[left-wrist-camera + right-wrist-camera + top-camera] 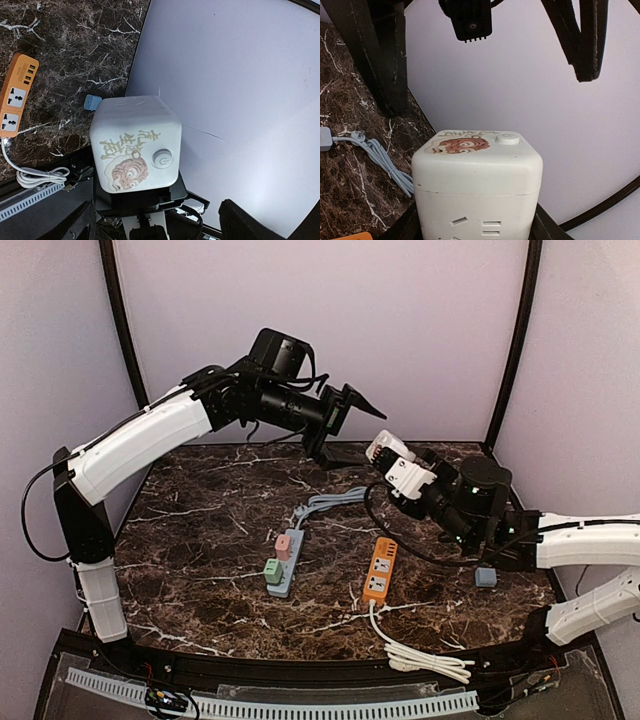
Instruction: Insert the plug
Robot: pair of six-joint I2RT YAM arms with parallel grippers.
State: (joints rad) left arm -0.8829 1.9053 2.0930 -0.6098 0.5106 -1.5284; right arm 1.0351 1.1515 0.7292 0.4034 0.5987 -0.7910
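Dark marble bench (200, 580) shows bare stone along its left side. Left fingers (362, 402) are spread wide and hold nothing, just beside the white cube socket (477, 175). The right fingers (402, 232) clamp the cube in the air above the back right edge. It bears a cartoon monkey face, brushed Chinese characters and a power button. The grey-cabled plug (356, 135) lies on the bench beside the grey strip (283, 565).

The right gripper (475, 226) holds a white socket cube (477, 185), round button (507, 139) facing the left gripper. A grey cable (380, 156) and its plug (356, 135) lie on the tabletop (345, 200), left.
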